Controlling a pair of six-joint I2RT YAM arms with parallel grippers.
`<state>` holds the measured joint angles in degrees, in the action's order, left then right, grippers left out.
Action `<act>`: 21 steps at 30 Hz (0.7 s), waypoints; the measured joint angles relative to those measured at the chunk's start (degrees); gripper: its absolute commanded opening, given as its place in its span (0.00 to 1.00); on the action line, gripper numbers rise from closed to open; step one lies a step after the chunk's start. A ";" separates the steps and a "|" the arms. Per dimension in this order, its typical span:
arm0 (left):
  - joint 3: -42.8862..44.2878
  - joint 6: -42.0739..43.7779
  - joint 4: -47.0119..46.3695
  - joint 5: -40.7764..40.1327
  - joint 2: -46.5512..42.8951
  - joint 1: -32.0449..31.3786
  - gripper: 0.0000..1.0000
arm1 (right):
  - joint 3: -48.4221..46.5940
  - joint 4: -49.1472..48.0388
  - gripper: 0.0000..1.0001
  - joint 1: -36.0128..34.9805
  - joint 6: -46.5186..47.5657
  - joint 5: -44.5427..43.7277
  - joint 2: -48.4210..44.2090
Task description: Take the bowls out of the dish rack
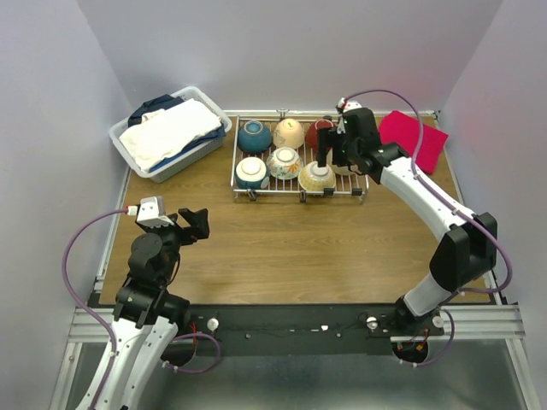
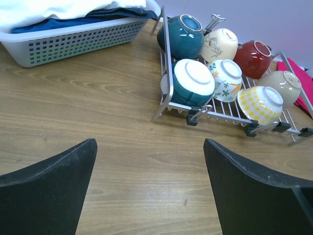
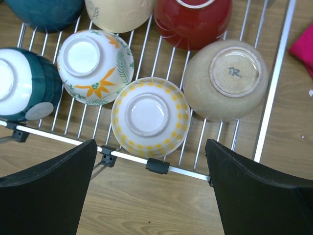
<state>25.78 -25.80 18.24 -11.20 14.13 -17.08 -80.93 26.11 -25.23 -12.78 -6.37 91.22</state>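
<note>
Wooden table point(image 1: 282, 256), enclosed by pale walls. We saw the right gripper point(image 3: 151, 196) with its jaws spread wide and nothing between them, poised over the near rim of the dish rack point(image 3: 274, 88). Just ahead of it the yellow-checked bowl point(image 3: 150, 116) lay foot up on the wires. Beyond that, to the right in its wrist view, sat the beige bowl point(image 3: 226, 79), and to the left the floral bowl point(image 3: 95, 66) and the teal-and-white bowl point(image 3: 24, 83). Farthest ahead stood the dark red bowl point(image 3: 192, 19), the cream bowl point(image 3: 120, 12) and the teal bowl point(image 3: 44, 10); all seven rested on the rack. We saw the left gripper point(image 2: 149, 191) likewise parted and empty above bare wood, well apart from the rack. The white basket point(image 2: 73, 44) of folded cloth lay ahead to its left. A red cloth point(image 1: 414, 137) lay beyond the right arm.
</note>
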 measured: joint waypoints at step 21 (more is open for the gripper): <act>0.02 0.00 1.64 -3.06 5.92 -0.17 0.99 | -21.16 10.60 1.00 -19.28 11.30 -29.35 28.63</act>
<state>25.80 -25.80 19.88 -14.26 20.05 -17.26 -102.08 36.71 -44.51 -1.48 -35.73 119.85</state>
